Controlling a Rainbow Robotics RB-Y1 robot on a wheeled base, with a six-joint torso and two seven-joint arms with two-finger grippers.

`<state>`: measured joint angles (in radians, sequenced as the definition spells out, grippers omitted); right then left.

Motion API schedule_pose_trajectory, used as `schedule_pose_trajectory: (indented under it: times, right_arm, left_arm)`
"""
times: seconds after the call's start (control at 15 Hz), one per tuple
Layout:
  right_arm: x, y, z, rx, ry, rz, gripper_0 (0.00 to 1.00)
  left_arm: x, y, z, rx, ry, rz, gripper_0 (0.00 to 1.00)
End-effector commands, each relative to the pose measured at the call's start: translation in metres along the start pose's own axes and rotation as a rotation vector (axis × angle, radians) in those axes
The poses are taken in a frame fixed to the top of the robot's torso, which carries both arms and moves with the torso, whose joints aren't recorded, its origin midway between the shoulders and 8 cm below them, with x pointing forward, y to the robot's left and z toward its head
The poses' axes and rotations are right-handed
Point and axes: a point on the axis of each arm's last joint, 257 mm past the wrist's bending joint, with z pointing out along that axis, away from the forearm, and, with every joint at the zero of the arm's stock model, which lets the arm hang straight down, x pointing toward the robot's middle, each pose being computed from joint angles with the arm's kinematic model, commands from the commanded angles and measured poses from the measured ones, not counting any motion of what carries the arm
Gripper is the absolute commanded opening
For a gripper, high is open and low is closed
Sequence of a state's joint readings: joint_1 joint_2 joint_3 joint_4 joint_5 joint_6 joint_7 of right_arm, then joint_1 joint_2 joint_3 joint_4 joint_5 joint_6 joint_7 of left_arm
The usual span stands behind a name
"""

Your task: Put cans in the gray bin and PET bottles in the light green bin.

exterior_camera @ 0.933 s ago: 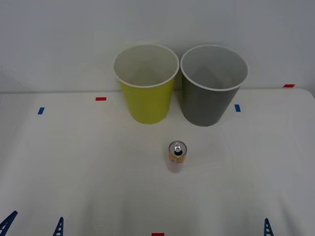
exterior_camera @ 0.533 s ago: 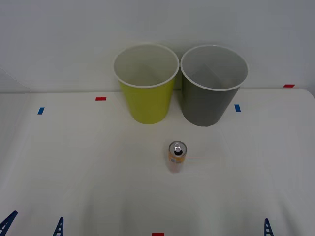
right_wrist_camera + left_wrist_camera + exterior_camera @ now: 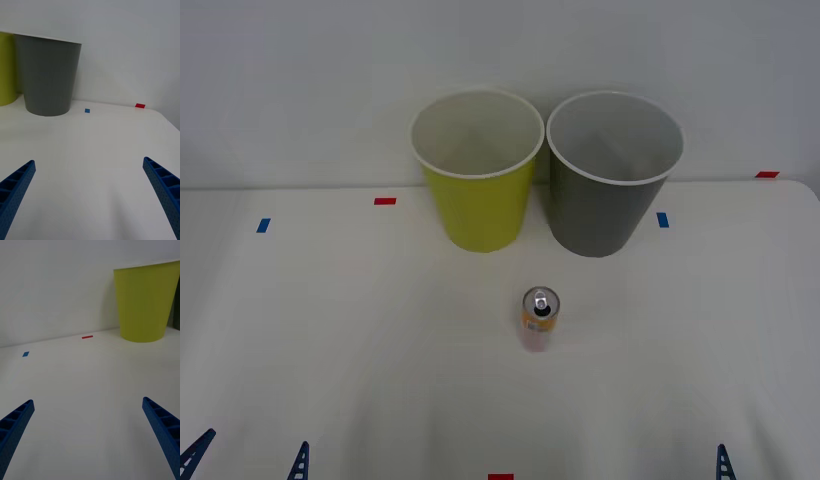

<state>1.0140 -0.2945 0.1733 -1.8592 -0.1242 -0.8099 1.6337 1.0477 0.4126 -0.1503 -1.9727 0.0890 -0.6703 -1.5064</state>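
Nothing is sorted yet, I judge: the slim orange-banded, pale-bodied drink can (image 3: pixel 540 318) stands upright on my white bench (image 3: pixel 330 340), near the tall dark gray bin (image 3: pixel 608 205) and yellow-green bin (image 3: pixel 480 205), while my left hand (image 3: pixel 88 435) and right hand (image 3: pixel 88 195) wait spread wide, holding nothing.

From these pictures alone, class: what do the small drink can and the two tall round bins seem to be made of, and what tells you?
The slim drink can with the orange band looks like thin metal: its top is shiny silver with a pull tab. The dark gray tapered bin and the yellow-green tapered bin look like matte plastic, with smooth even walls and white rims, though coated card is possible.
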Motion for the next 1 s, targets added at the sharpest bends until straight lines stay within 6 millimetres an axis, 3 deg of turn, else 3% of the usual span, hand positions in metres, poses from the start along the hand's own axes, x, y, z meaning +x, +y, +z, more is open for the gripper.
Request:
schedule_pose_trajectory:
  times: [0.07,1.0]
  right_arm:
    - [0.0000,0.0000,0.0000,0.000,0.000,0.000,1.00]
    - [0.0000,0.0000,0.0000,0.000,0.000,0.000,1.00]
  left_arm:
    - [0.0000,0.0000,0.0000,0.000,0.000,0.000,1.00]
    - [0.0000,0.0000,0.0000,0.000,0.000,0.000,1.00]
